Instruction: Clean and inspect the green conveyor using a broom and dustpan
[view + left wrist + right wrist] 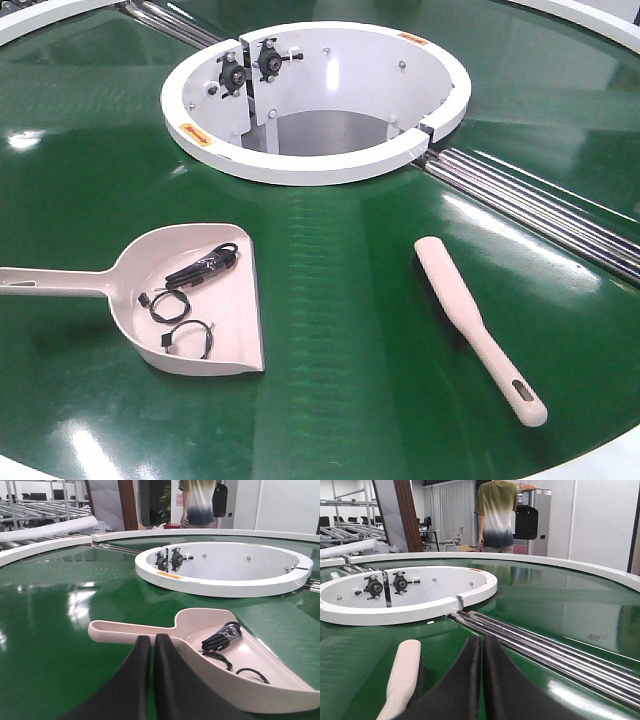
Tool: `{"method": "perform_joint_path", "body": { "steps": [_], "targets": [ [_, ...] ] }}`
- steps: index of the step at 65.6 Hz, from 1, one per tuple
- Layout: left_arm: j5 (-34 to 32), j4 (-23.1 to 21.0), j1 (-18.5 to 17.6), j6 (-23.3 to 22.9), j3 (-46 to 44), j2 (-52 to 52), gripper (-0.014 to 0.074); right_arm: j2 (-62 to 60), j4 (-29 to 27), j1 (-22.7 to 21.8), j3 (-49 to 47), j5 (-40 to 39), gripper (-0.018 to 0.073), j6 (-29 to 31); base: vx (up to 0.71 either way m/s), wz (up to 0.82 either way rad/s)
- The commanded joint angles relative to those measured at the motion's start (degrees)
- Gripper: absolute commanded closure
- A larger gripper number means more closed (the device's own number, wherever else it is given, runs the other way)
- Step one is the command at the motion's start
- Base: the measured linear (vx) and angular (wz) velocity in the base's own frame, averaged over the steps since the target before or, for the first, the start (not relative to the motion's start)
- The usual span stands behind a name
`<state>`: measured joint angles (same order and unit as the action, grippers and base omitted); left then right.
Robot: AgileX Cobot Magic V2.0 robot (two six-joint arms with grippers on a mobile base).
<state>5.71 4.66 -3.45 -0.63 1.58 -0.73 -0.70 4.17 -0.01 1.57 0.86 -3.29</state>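
While my left gripper [151, 652] and my right gripper [481, 652] both hang low with their dark fingers pressed together on nothing, the green conveyor [340, 300] spreads glossy around its white ring [200, 150], with steel rollers [540, 205] running off at the right. On the belt, the dustpan [225, 310] lies to the left with what look like black cable ties [205, 265] inside, though I cannot make them out surely, and the broom [470, 320] lies well apart to the right. Beyond the rim, a person [497, 515] stands in a bright room with metal racks [35, 505].
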Motion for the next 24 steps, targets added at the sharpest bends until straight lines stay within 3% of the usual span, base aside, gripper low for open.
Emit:
{"method": "perform_joint_path", "body": {
  "steps": [1, 24],
  "targets": [
    [-4.7, -0.5, 0.0, -0.6, 0.5, -0.8, 0.0602, -0.6, 0.2, -0.4, 0.2, -4.0, 0.0568, -0.1, 0.0, 0.0],
    [-4.7, -0.5, 0.0, -0.6, 0.5, -0.8, 0.0602, -0.6, 0.2, -0.4, 0.2, -4.0, 0.0568, -0.1, 0.0, 0.0]
  ]
}}
